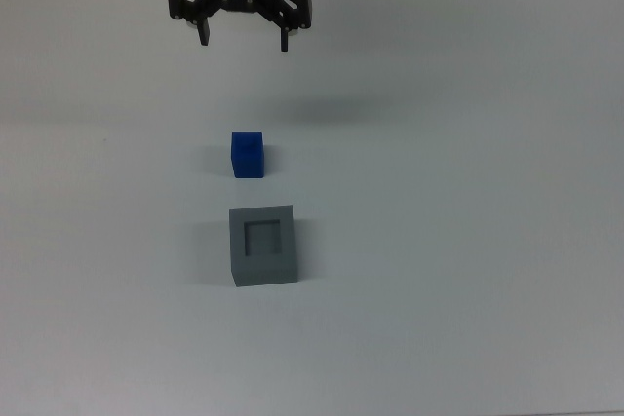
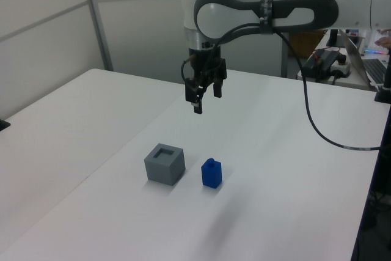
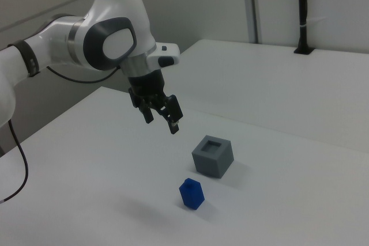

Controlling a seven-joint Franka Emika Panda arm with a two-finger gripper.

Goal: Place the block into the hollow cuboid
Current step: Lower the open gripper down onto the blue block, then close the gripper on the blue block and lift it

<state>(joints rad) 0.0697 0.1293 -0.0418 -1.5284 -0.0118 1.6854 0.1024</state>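
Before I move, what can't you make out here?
- Floor of the cuboid recess: its front wall hides it in the left and right views.
- Arm above the gripper: cut off by the top view's upper edge.
- Block underside: against the table in every view.

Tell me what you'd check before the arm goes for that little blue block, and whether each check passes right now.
1. Gripper open and holding nothing: ok.
2. Blue block resting free on the white table, nothing touching it: ok.
3. Grey hollow box recess facing up and empty: ok.
4. Block and box apart, leaving room for the fingers: ok.
5. Gripper directly over the block: not ok; it hangs above the table off to one side.
6. Block fits the recess: cannot tell.
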